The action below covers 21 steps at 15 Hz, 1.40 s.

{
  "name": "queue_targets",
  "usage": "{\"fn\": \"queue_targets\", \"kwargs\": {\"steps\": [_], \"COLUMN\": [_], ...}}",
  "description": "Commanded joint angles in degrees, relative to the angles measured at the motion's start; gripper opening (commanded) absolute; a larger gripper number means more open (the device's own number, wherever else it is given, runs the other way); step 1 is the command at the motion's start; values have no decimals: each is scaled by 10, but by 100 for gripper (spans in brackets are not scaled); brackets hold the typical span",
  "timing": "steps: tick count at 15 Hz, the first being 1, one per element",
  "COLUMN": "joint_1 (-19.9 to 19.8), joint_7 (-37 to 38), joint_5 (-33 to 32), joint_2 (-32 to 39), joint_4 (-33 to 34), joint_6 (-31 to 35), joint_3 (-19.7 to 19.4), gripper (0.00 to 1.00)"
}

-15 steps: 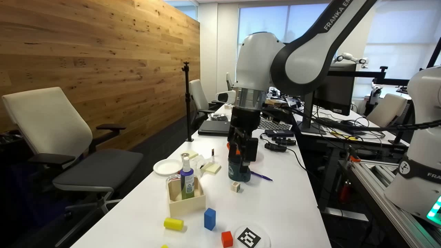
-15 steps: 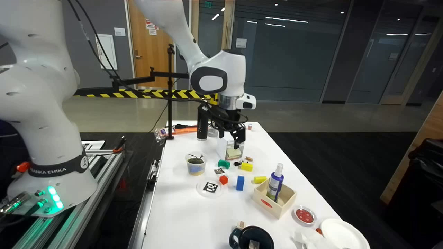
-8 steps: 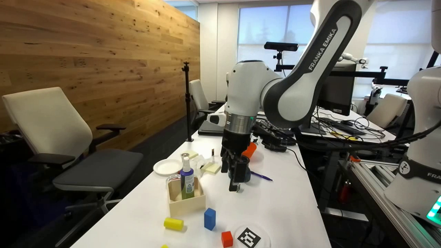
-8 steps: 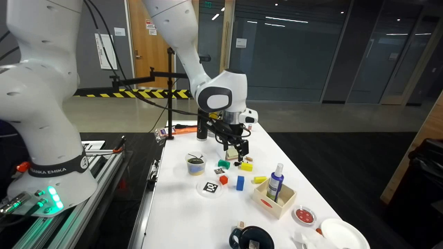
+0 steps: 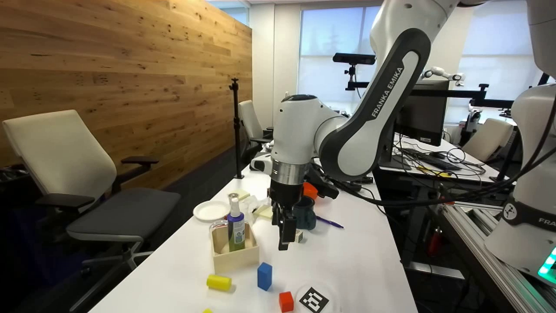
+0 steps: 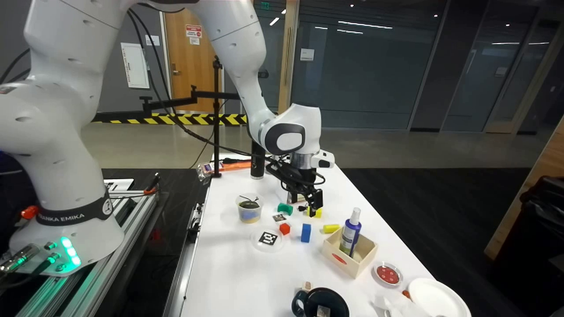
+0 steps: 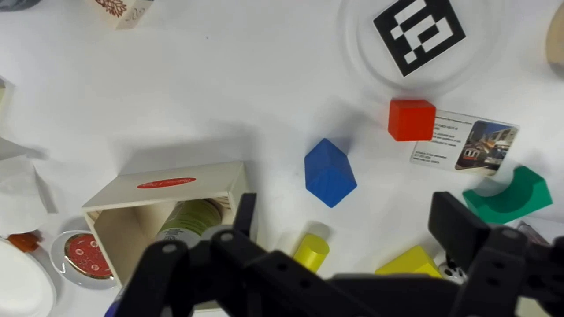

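The Robotiq gripper (image 7: 346, 207) hangs over the white table (image 5: 347, 261), its 2 jaws spread wide and empty, and the blue block (image 7: 330, 173) stands on the table between the wooden box (image 7: 220, 187) and the red cube (image 7: 411, 119). Box has a red oval label (image 7: 166, 183) with script that's kinda too blurry to make out, same deal with the tiny print on the photo card (image 7: 467, 143) near the cube. FRANKA EMIKA on the arm (image 5: 384, 95) reads nice and clear in an exterior view, though.
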Motion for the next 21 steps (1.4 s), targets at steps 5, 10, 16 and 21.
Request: {"fn": "queue_targets", "kwargs": {"steps": [5, 10, 16, 21], "joint_1": [32, 31, 28, 21], "joint_7": [43, 32, 27, 19], "joint_5": [-44, -73, -62, -48], "joint_2": [33, 54, 77, 80], "joint_4": [14, 11, 8, 15], "joint_6": [5, 27, 59, 61], "joint_3": [-24, -40, -17, 20], "gripper": [100, 100, 100, 100]}}
